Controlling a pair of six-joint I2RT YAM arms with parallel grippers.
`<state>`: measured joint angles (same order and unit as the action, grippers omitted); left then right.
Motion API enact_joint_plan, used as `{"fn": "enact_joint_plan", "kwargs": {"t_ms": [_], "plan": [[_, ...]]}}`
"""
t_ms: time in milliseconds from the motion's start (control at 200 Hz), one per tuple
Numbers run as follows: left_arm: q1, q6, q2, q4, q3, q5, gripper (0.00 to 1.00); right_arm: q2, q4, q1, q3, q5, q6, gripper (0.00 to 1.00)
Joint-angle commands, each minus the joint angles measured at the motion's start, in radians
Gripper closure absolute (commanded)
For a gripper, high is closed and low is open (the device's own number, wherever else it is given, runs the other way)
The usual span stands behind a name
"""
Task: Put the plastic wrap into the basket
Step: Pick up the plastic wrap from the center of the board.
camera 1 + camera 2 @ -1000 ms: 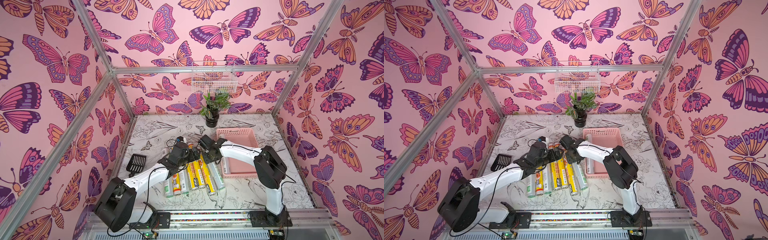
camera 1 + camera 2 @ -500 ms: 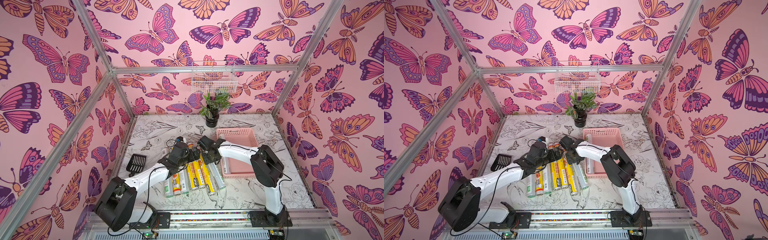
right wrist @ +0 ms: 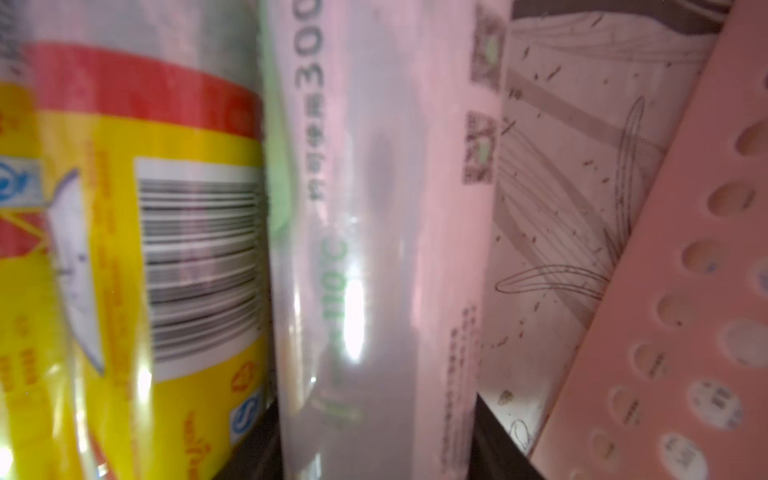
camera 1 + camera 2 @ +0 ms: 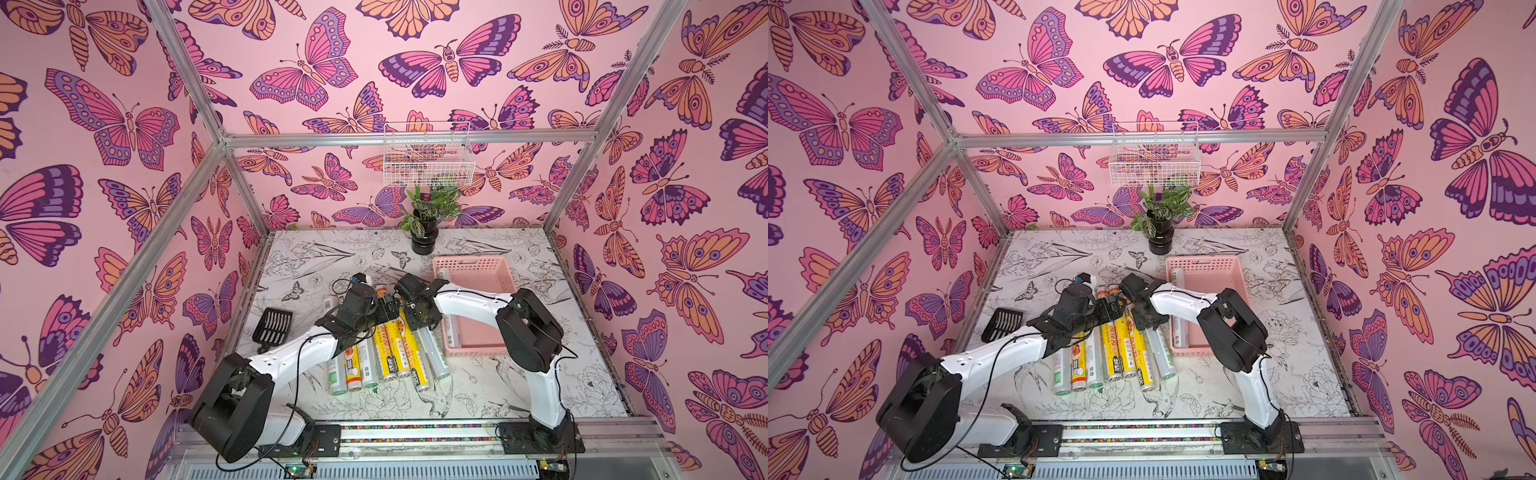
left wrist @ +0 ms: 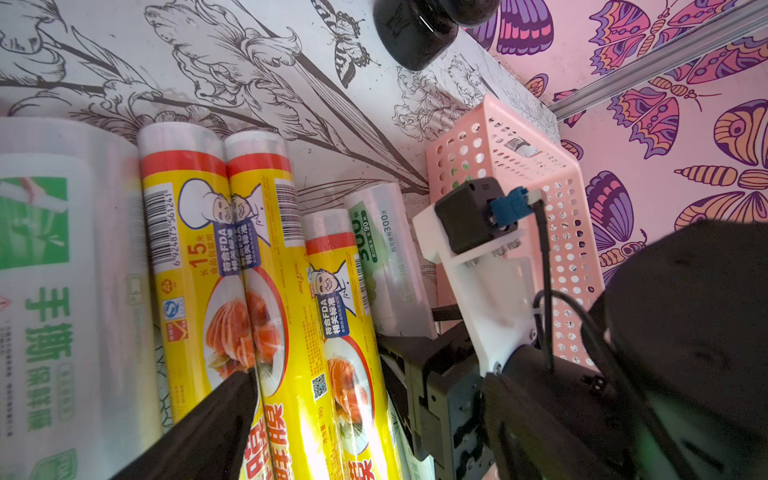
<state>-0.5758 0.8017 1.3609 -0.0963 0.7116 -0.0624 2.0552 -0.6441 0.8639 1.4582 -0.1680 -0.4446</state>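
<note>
— Where's the right arm?
— Elbow bent above the basket (image 4: 473,266), wrist turned down. The right gripper (image 3: 374,449) clamps a clear roll (image 3: 374,208) lying on the table (image 4: 478,386) just beside the basket.
— And the left?
— Stretched forward, low. The left gripper (image 4: 388,309) gapes, empty, over the yellow rolls (image 4: 388,353). Another roll (image 4: 444,276) lies in the basket.

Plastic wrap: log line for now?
right gripper: closed on clear roll | left gripper: open, over yellow rolls | basket: one roll inside
</note>
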Motion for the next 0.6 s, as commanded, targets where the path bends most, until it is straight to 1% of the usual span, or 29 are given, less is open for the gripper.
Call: {"fn": "enact_joint_plan", "kwargs": {"t_ms": [0,95,355,486,596], "plan": [[0.004,-0.007,0.004,0.004,0.010,-0.007,0.09,-0.103,-0.012,-0.002,-0.003,-0.030,-0.024,0.66],[0.003,-0.018,0.001,0.004,0.025,-0.026,0.08,-0.172,0.003,-0.002,-0.022,-0.027,-0.026,0.70],[0.003,-0.036,-0.010,-0.002,0.090,-0.082,0.09,-0.353,0.033,-0.023,-0.065,-0.019,-0.034,0.74],[0.004,-0.061,0.000,-0.022,0.126,-0.133,0.08,-0.452,0.059,-0.076,-0.110,-0.003,-0.042,0.75],[-0.001,-0.069,0.038,-0.054,0.164,-0.215,0.08,-0.545,0.100,-0.140,-0.165,0.029,-0.048,0.76]]}}
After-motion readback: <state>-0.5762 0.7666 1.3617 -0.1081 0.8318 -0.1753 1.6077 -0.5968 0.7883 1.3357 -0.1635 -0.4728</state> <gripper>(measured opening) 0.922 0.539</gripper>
